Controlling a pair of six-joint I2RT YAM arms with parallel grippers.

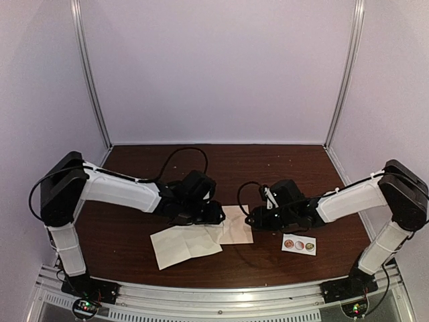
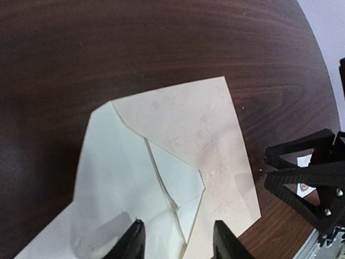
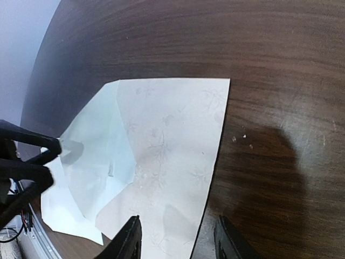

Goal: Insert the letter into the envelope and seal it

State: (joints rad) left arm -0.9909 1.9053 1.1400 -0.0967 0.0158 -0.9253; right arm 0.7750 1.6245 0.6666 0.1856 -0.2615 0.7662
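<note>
- The small tan paper envelope [image 1: 238,228] lies flat in the middle of the dark brown wooden table [image 1: 221,168], between the two grippers. Its open side faces the left arm. Seen from the right wrist, its long sides run straight away from the fingers.
- A creased white paper sheet [image 1: 184,245] sticks out of that open side, toward the left arm and the near edge. I cannot tell if its end is inside the envelope or just under it.
- Count: one envelope, one white sheet, one small white strip [image 1: 299,245] with three round stickers, and two grippers.
- The left gripper [image 2: 178,224] is loose — its fingers are apart over the white sheet and grip nothing.
- The right gripper [image 3: 178,221] has its fingers spread too — they are above the envelope's edge and hold nothing.
</note>
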